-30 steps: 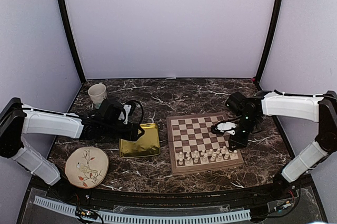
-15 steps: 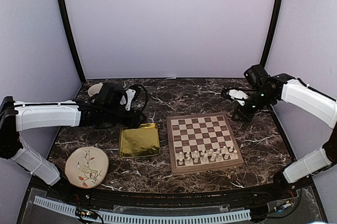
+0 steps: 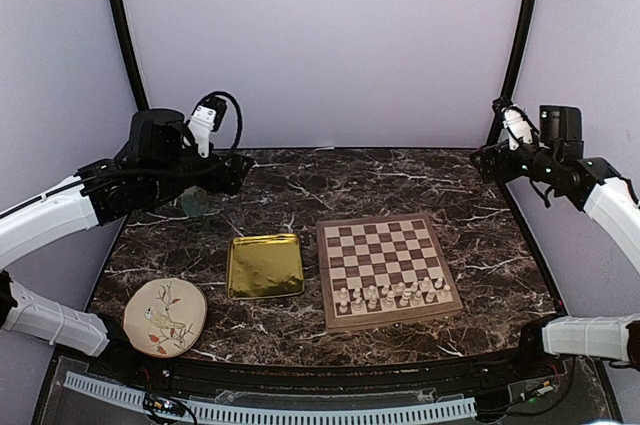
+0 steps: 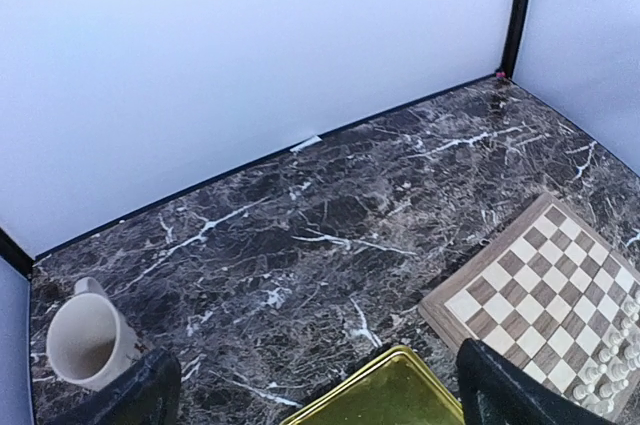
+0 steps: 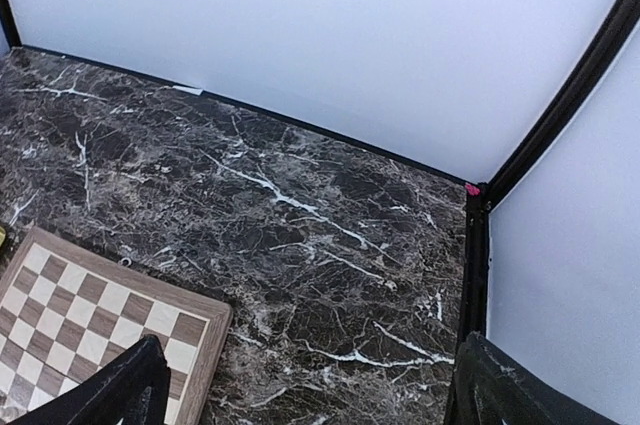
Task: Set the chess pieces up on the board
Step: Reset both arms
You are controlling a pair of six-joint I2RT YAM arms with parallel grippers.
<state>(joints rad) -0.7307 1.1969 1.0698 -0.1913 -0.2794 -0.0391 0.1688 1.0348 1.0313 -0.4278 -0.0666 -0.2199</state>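
The chess pieces (image 3: 390,295) stand in two rows along the near edge of the board (image 3: 380,240), which lies right of centre on the tabletop (image 3: 340,180), closer to its near edge. The rows look the same as a second ago. What changed is the arms. The right claw (image 5: 310,365), then low over the board's right side, is now raised by the far right corner, fingers spread wide and empty. The left claw (image 4: 318,385), then over the gold tray (image 3: 265,267), is lifted toward the far left corner, also spread, holding nothing. I judge the setup finished, with both arms retreating
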